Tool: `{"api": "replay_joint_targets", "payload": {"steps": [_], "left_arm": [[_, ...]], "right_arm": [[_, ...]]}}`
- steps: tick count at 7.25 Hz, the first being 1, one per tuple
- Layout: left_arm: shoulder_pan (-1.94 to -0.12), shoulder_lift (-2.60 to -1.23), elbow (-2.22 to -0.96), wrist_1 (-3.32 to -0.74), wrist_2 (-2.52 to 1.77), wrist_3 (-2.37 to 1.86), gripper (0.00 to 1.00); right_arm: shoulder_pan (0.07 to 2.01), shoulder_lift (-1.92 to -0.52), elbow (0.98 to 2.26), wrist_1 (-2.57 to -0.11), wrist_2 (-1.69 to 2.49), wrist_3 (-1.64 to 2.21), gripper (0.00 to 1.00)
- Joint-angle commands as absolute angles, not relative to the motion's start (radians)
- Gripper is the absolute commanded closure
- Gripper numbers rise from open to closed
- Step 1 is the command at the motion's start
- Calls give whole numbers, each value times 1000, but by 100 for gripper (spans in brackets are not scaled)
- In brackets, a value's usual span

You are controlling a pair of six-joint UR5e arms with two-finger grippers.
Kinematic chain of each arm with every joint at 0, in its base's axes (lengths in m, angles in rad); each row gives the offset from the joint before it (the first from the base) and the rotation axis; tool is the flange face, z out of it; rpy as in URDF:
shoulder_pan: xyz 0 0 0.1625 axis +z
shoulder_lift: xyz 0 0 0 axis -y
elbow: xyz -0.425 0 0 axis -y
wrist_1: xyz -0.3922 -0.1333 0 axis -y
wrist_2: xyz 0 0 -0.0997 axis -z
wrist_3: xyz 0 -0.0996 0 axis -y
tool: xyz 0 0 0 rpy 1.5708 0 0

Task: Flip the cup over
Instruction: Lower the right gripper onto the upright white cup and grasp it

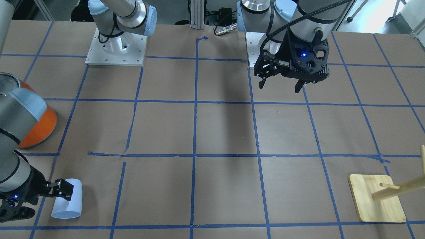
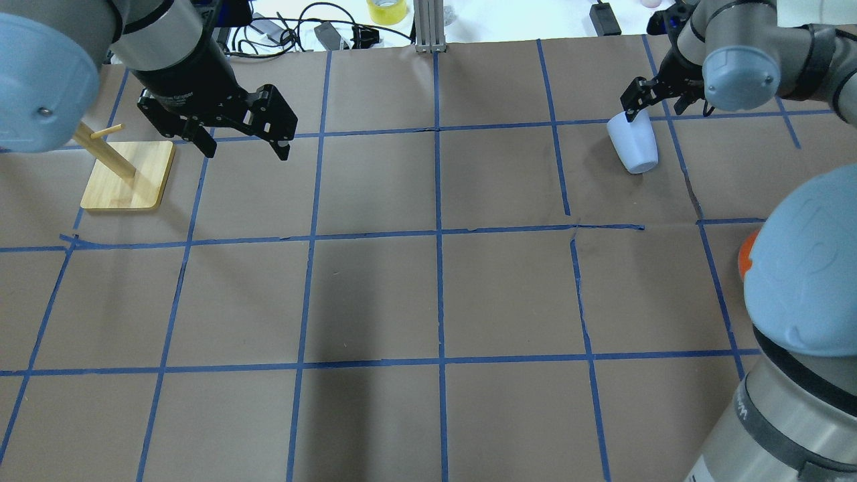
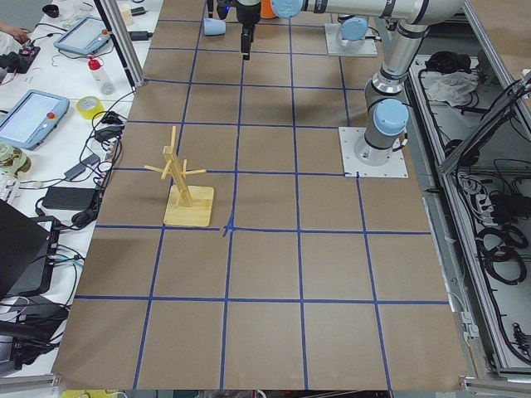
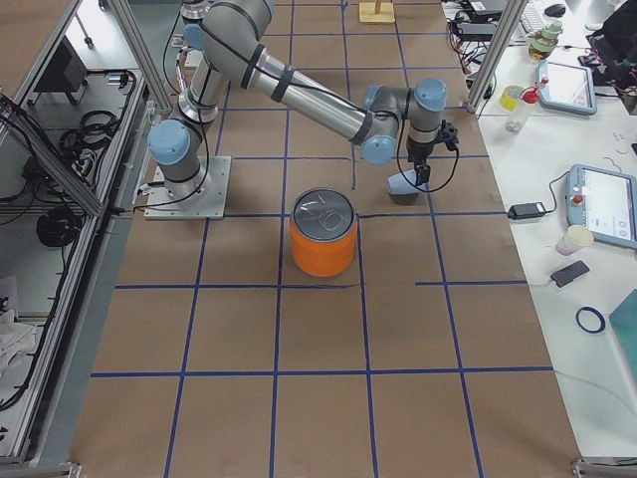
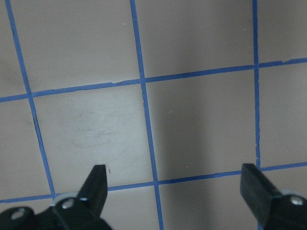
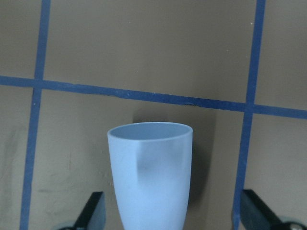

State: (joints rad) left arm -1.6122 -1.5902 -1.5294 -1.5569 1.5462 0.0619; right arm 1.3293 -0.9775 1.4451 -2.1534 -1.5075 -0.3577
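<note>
The pale blue-white cup (image 2: 633, 144) lies tilted on its side at the far right of the table, its wide rim pointing away from the robot's base. It also shows in the front view (image 1: 68, 200) and fills the lower middle of the right wrist view (image 6: 151, 177). My right gripper (image 2: 653, 110) is open. Its fingers (image 6: 93, 213) hover above the cup, not yet around it. My left gripper (image 2: 246, 150) is open and empty, and hovers over bare table (image 5: 175, 177) at the far left.
A large orange can with a silver top (image 4: 323, 244) stands near my right arm, closer to the robot than the cup. A wooden peg stand on a square base (image 2: 127, 177) stands at the far left beside my left gripper. Blue tape lines grid the brown table.
</note>
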Motion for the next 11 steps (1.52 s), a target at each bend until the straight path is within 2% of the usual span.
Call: {"api": "replay_joint_targets", "payload": {"steps": [1, 2, 3, 6, 9, 11], "left_arm": [[-1612, -1591, -1529, -1557, 1546, 61, 0], [-1612, -1591, -1529, -1557, 1546, 63, 0], [-1612, -1591, -1529, -1557, 1546, 61, 0], [-1612, -1591, -1529, -1557, 1546, 63, 0], [-1612, -1592, -1529, -1557, 1546, 63, 0], [-1612, -1591, -1529, -1557, 1546, 63, 0]], "right_arm": [[1327, -937, 1472, -2207, -1477, -327, 3], [1328, -936, 1488, -2215, -1476, -315, 4], [1328, -931, 1493, -2220, -1476, -316, 9], [1328, -933, 1512, -2220, -1476, -314, 30], [1444, -1008, 1493, -2210, -1476, -347, 30], [1589, -1022, 1493, -2249, -1445, -596, 30]]}}
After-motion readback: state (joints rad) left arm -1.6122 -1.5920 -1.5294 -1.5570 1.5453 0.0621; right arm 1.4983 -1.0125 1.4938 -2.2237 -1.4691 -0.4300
